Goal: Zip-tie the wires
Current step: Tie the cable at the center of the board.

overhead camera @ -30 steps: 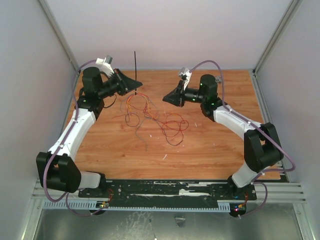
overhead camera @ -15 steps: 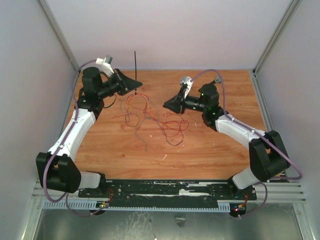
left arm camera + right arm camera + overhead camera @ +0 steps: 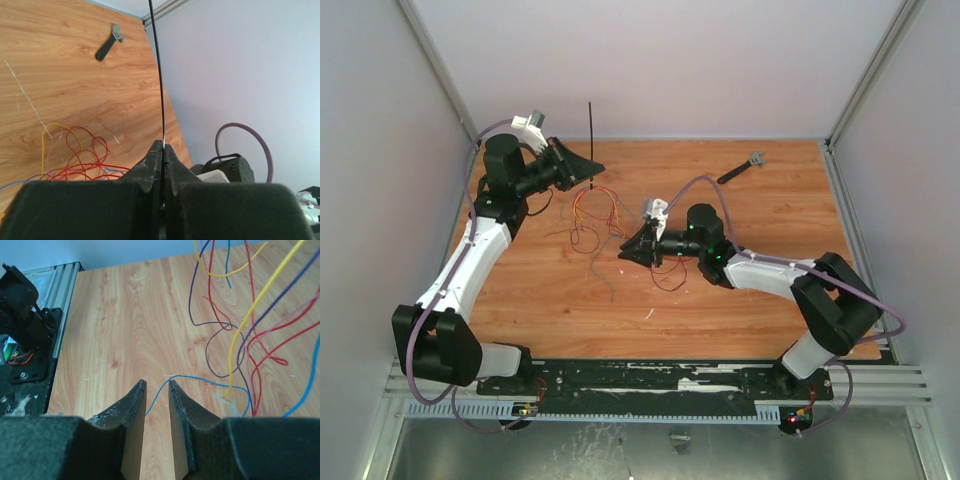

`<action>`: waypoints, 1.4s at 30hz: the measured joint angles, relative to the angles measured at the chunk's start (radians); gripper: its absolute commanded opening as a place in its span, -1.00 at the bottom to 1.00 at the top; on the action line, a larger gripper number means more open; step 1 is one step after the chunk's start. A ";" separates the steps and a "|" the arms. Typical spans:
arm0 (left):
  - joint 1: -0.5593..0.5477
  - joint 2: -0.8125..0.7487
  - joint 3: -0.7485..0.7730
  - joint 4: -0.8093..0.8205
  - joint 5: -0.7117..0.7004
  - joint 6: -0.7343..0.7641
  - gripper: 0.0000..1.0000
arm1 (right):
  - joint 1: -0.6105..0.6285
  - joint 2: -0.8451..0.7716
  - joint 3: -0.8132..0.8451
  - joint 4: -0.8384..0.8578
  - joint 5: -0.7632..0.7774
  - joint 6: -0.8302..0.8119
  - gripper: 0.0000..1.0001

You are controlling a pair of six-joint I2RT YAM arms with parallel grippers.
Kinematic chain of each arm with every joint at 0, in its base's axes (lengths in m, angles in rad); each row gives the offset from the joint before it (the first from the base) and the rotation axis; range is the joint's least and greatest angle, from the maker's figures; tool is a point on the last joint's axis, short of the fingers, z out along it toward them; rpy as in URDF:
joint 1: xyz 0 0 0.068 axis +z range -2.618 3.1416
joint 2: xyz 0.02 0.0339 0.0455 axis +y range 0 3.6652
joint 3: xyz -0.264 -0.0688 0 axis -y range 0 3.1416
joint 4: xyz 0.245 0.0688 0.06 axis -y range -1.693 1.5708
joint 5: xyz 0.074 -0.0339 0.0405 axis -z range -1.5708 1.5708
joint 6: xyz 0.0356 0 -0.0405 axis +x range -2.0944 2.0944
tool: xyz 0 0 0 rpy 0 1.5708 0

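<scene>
The wires (image 3: 592, 212) lie in a loose red, yellow and dark tangle at mid-table. My left gripper (image 3: 592, 170) is shut on the zip tie (image 3: 590, 130), a thin black strip standing upright above the tangle's far edge. The left wrist view shows the strip (image 3: 159, 75) pinched between the closed jaws of the left gripper (image 3: 163, 146), with red wires (image 3: 80, 160) below. My right gripper (image 3: 624, 253) is low at the tangle's near right side. In the right wrist view it (image 3: 157, 384) is open, with a thin blue wire (image 3: 161, 390) running between its jaws and more wires (image 3: 250, 340) ahead to the right.
A short black tool with a grey head (image 3: 740, 168) lies at the back right of the wooden table (image 3: 760, 220); it also shows in the left wrist view (image 3: 107, 44). Grey walls close in the back and sides. A black rail (image 3: 660, 378) runs along the near edge.
My right arm has swung from the back right down and left to the wires, uncovering the black tool. The left arm and the zip tie have not moved.
</scene>
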 measured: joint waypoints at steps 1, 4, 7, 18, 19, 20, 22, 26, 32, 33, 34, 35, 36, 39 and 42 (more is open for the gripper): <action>0.000 0.000 0.000 0.000 0.000 0.000 -1.00 | 0.005 0.015 0.002 0.008 0.006 -0.011 -0.48; 0.000 0.000 0.000 0.000 0.000 -0.001 -1.00 | 0.019 0.068 0.021 0.025 0.015 -0.045 -0.48; 0.000 0.000 0.000 0.000 0.000 -0.005 -1.00 | 0.025 0.117 0.050 0.032 0.034 -0.077 -0.48; 0.000 0.000 0.000 0.001 0.000 -0.008 -1.00 | 0.027 0.217 0.083 0.071 0.138 -0.149 -0.44; 0.000 0.000 0.000 0.001 0.000 -0.008 -1.00 | 0.027 0.221 0.092 0.072 0.146 -0.154 -0.44; 0.000 0.000 0.000 0.001 0.000 -0.008 -1.00 | 0.027 0.226 0.101 0.075 0.156 -0.159 -0.43; 0.000 0.000 0.000 0.001 0.000 -0.008 -1.00 | 0.027 0.233 0.121 0.079 0.173 -0.170 -0.42; 0.000 0.000 0.000 0.001 0.000 -0.008 -1.00 | 0.027 0.243 0.143 0.091 0.194 -0.186 -0.41; 0.000 -0.002 0.000 0.002 0.000 -0.008 -1.00 | 0.027 0.263 0.166 0.096 0.220 -0.203 -0.40; 0.000 -0.002 0.000 0.002 0.000 -0.008 -1.00 | 0.027 0.267 0.169 0.097 0.224 -0.203 -0.40; 0.000 -0.002 0.000 0.003 0.000 -0.008 -1.00 | 0.027 0.272 0.173 0.098 0.227 -0.203 -0.40; 0.000 -0.002 0.000 0.004 0.000 -0.008 -1.00 | 0.027 0.276 0.175 0.098 0.230 -0.203 -0.40; 0.000 -0.002 0.000 0.004 0.000 -0.007 -1.00 | 0.027 0.278 0.177 0.098 0.235 -0.203 -0.41; 0.000 -0.002 -0.001 0.010 0.000 -0.008 -1.00 | 0.027 0.282 0.178 0.107 0.244 -0.202 -0.41; 0.000 -0.002 -0.010 0.022 0.000 -0.015 -1.00 | 0.027 0.285 0.180 0.127 0.248 -0.193 -0.42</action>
